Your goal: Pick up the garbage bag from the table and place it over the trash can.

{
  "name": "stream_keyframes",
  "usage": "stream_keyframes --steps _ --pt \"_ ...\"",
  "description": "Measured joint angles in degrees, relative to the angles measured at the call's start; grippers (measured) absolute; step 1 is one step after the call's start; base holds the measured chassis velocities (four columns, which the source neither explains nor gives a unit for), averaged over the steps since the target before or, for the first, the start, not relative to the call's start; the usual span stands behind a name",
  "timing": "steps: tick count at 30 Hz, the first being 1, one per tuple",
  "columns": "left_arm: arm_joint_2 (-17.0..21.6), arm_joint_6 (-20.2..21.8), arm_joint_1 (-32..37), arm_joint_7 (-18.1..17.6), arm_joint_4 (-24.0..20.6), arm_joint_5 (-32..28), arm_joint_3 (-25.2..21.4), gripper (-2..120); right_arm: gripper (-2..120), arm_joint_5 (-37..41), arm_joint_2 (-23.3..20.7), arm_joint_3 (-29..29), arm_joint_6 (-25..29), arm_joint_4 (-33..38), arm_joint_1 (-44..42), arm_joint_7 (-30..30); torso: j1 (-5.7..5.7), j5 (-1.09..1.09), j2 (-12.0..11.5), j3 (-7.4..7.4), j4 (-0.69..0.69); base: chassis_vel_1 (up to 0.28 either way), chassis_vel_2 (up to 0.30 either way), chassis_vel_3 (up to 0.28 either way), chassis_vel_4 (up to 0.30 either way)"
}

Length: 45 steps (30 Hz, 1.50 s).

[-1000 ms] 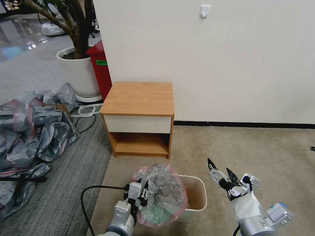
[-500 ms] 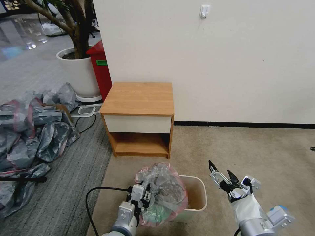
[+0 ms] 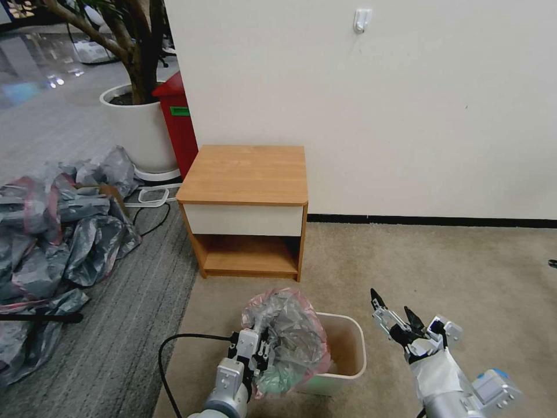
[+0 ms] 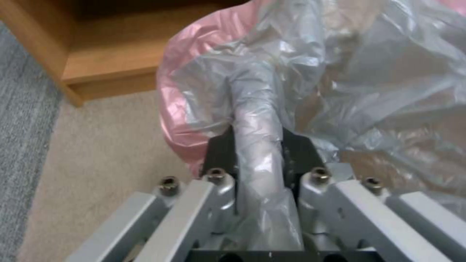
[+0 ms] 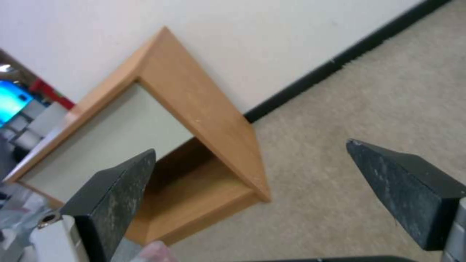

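Grey, pink-rimmed garbage bag; seemingly cream trash can.

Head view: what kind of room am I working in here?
Probably an office or lab corner set up for trials. A small table stands against a plain wall on carpet, a potted tree and red bin sit beside it, and a heap of used plastic bags lies on the floor.
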Motion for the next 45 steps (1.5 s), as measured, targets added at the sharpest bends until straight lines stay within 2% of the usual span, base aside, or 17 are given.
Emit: stream_keyframes --steps 4,6,8,9,10,17,26,32,36,40,41,45 --pt "0.3 -4.39 0.06 0.36 0.15 -0.74 -0.57 9 100 -2.56 -0.62 -0.64 -1.87 0.62 0.07 -3.87 0.0 0.0 0.0 0.0 0.0 0.0 0.0 0.0 0.0" --pt "0.34 -4.71 0.07 0.41 0.13 -0.9 -0.64 9 100 -2.92 -0.69 -0.72 -2.25 0.69 0.07 -4.45 0.0 -0.01 0.0 0.0 0.0 0.0 0.0 0.0 0.0" --pt "0.6 -7.76 0.23 1.45 -0.48 -2.25 -1.53 9 100 -4.72 -1.29 -1.88 -5.45 0.99 0.16 -7.9 0.0 0.0 0.0 0.0 0.0 0.0 0.0 0.0 0.0" --pt "0.6 -7.76 0.23 1.45 -0.48 -2.25 -1.53 9 100 -4.72 -1.29 -1.88 -5.45 0.99 0.16 -7.9 0.0 0.0 0.0 0.0 0.0 0.0 0.0 0.0 0.0" --pt "0.71 -9.74 0.39 2.38 -0.89 -2.64 -2.36 9 100 -5.07 -1.69 -3.24 -7.42 0.98 0.43 -8.87 0.0 0.0 0.0 0.0 0.0 0.0 0.0 0.0 0.0" --pt "0.86 -15.09 1.5 6.19 -2.36 -3.14 -5.3 9 100 -4.92 -2.51 -9.31 -14.15 -0.42 4.11 -7.89 0.0 0.0 0.0 0.0 0.0 0.0 0.0 0.0 0.0" --pt "0.37 -16.38 2.53 8.62 -4.37 -3.28 -7.68 9 100 -0.82 -2.57 -13.56 -17.11 -2.66 10.89 -2.88 0.0 0.0 0.0 0.0 0.0 0.0 0.0 0.0 0.0" --pt "0.22 -16.77 3.19 9.62 -5.39 -3.42 -8.59 9 100 -0.43 -2.53 -14.26 -17.32 -3.76 12.67 -2.32 0.0 0.0 0.0 0.0 0.0 0.0 0.0 0.0 0.0" --pt "0.19 -17.12 3.73 10.27 -5.97 -3.44 -9.0 9 96 -0.35 -2.51 -14.8 -17.35 -4.29 13.59 -2.31 0.0 0.0 0.0 0.0 0.0 0.0 0.0 0.0 0.0" --pt "0.04 -17.16 4.26 10.81 -6.56 -3.45 -9.28 9 82 -0.39 -2.36 -15.67 -17.17 -5.1 14.61 -2.36 0.0 0.0 0.0 0.0 0.0 0.0 0.0 0.0 0.0" --pt "0.04 -17.16 4.26 10.81 -6.56 -3.45 -9.28 9 82 -0.39 -2.36 -15.67 -17.17 -5.1 14.61 -2.36 0.0 0.0 0.0 0.0 0.0 0.0 0.0 0.0 0.0" --pt "-0.34 -16.89 4.43 10.73 -6.75 -3.54 -9.61 9 63 -0.52 -2.02 -16.23 -16.57 -5.4 14.84 -2.52 0.0 0.0 0.0 0.0 0.0 0.0 0.0 0.0 0.0"
